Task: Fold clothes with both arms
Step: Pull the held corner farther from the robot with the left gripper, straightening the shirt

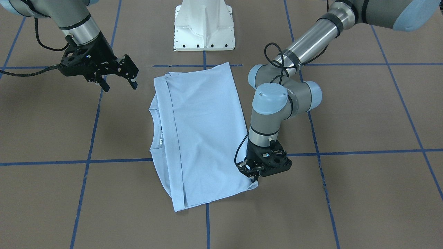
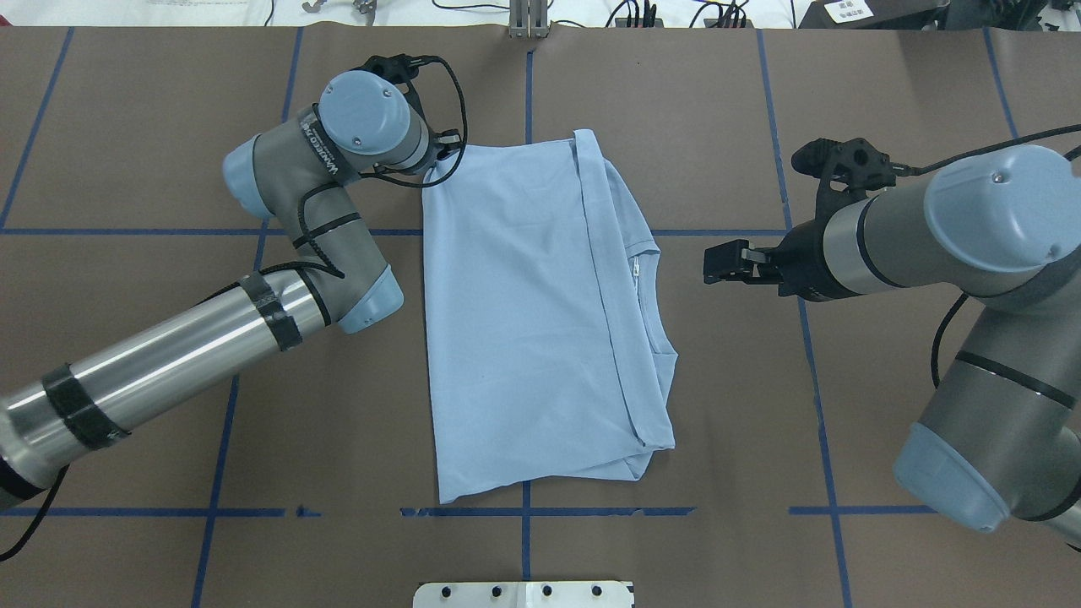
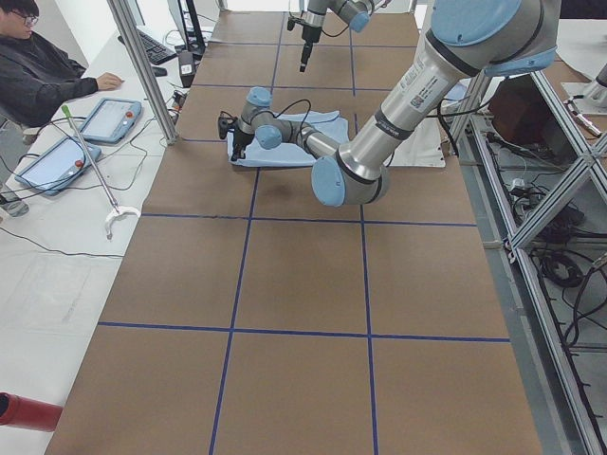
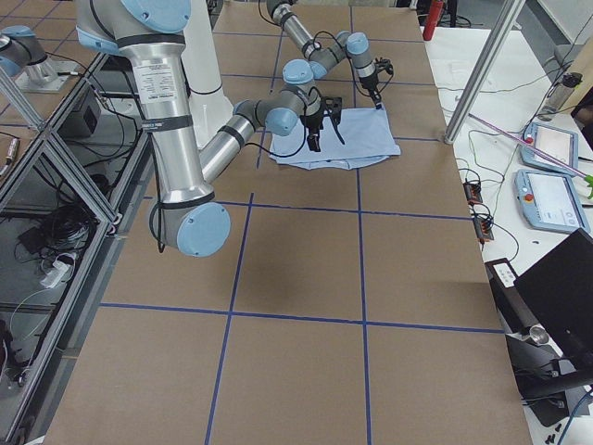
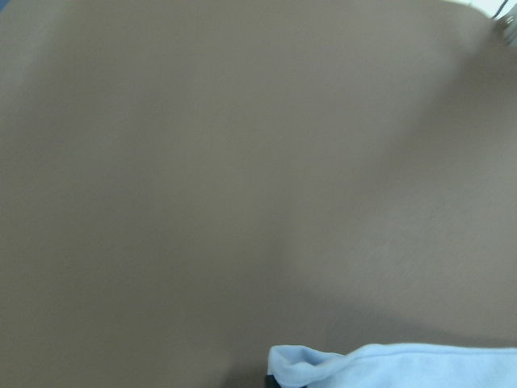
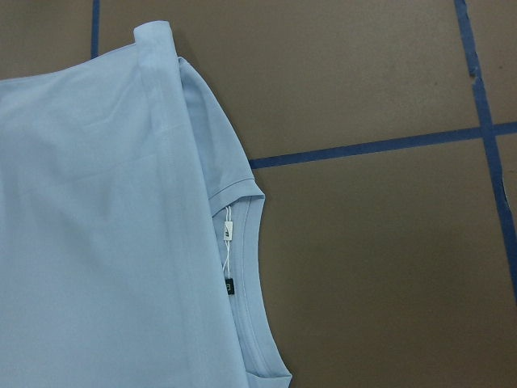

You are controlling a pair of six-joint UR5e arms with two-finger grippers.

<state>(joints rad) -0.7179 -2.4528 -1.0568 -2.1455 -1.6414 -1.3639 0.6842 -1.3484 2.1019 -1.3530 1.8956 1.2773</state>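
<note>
- The T-shirt [image 1: 204, 131] lies flat at the middle of the table [image 1: 363, 114], in front of the white pedestal [image 1: 204, 26].
- The garment is folded lengthwise into a roughly rectangular shape. A broad upper layer covers most of it, and its long edge runs beside the collar [image 6: 242, 307].
- The collar opening shows at the edge of the garment on the robot's right side. A small white label [image 6: 229, 230] hangs inside it.
- The left gripper [image 1: 252, 174] is lowered to the table at the garment's corner on the robot's left, on the side far from the pedestal. Its fingers touch the cloth edge.
- The left wrist view shows only a curled cloth corner at the bottom of the picture. Whether the left fingers pinch the fabric cannot be determined.
- The right gripper [image 1: 119, 84] is held above the table, just beside the collar side of the garment and clear of the fabric. Its fingers are spread apart and hold nothing.
- Blue tape lines [image 1: 346, 152] divide the brown table surface into squares; the garment lies across several of them.
</note>
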